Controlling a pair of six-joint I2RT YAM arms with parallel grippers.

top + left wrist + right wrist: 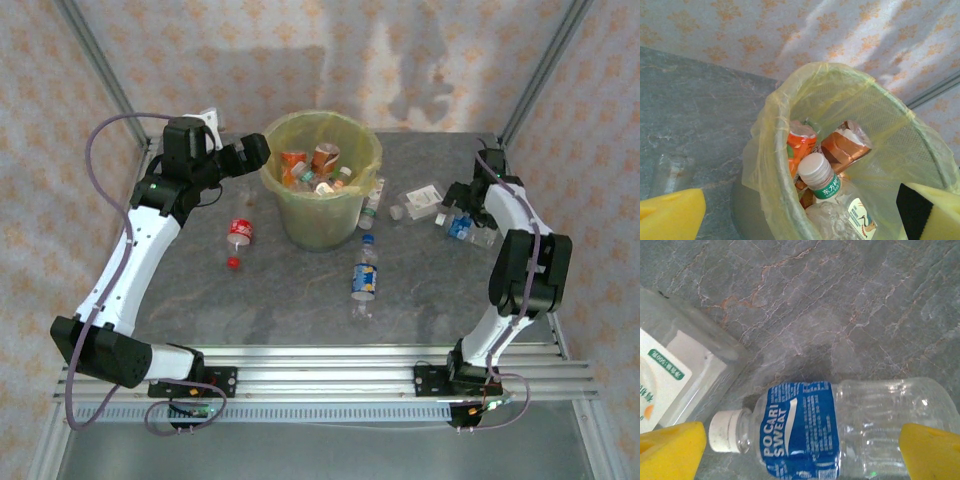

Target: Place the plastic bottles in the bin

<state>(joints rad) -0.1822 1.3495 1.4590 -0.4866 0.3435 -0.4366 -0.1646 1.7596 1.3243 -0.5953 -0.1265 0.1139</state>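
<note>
**Both grippers spread wide: one at the bin, one over a blue-labelled bottle**

At the left, the left gripper [252,152] hangs at the bin's left rim. Its jaws are apart and hold nothing, and its yellow pads [670,215] frame a look down into the bin. Just left of the bin, a red-labelled bottle [239,231] lies on the grey table [200,300], with a red cap [232,262] at its near end.

The bin [318,228], lined with a yellow bag [762,145], stands at the back centre. It already holds several bottles, among them an orange bottle [800,142], a crushed brown bottle [842,147] and a white-capped bottle [822,182].

In front of the bin lies a blue-and-yellow-labelled bottle [365,278]. A clear bottle [373,200] rests against the bin's right side.

Further right is a square white-labelled bottle [420,200]. Beside it, the right gripper [462,218] sits low over a Pocari Sweat bottle [805,435] that lies on its side. The jaws are apart, one pad near the bottle's cap and one near its base. I cannot tell whether they touch it.
</note>
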